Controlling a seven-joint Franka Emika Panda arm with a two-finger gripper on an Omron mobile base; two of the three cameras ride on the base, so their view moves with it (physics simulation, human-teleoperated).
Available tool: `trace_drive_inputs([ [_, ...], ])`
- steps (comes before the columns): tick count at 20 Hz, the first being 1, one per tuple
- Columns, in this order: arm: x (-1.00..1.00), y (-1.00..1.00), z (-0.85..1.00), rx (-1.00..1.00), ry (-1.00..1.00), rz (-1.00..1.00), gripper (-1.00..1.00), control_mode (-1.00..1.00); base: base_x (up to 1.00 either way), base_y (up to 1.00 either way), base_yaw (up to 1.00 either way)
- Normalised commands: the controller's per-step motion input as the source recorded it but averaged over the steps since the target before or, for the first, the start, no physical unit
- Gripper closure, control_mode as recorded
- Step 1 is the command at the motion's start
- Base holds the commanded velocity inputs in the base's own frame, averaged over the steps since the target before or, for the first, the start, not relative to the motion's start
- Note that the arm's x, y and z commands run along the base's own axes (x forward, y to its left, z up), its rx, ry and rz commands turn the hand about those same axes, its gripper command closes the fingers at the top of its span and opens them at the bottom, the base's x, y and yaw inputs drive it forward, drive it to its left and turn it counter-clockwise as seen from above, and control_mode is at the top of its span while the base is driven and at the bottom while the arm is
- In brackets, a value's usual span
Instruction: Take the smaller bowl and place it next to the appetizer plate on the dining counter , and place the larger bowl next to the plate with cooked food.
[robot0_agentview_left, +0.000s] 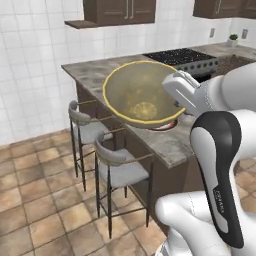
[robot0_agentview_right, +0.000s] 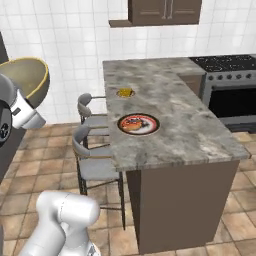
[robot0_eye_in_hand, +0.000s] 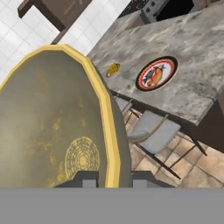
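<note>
In the left base view, the deep olive-beige bowl with the yellow rim sits in the middle of the frame, tipped so its inside faces the camera. The white two-finger gripper is at the bowl's right edge, shut tight on the rim. The bowl hangs in front of the long grey-brown marbled dining counter, which runs from upper left to lower right.

In the right base view, the bowl is up in the left of the frame, over the floor and well apart from the counter. The round plate with cooked food lies in the middle of the frame, so the bowl has to go right to reach it. The small plate with a yellow wedge lies just above it.

In the hand view, the bowl fills the left side. The food plate lies to the upper right, past the bowl's rim
</note>
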Motion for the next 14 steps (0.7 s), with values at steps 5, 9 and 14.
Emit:
trace_drive_inputs([
  [5, 0.0, 0.0, 0.0, 0.0, 0.0, 0.0, 1.0, 1.0, 0.59, 0.74, -0.51],
  [9, 0.0, 0.0, 0.0, 0.0, 0.0, 0.0, 1.0, 1.0, 0.44, 0.73, -0.51],
  [14, 0.0, 0.0, 0.0, 0.0, 0.0, 0.0, 1.0, 1.0, 0.22, 0.7, -0.51],
])
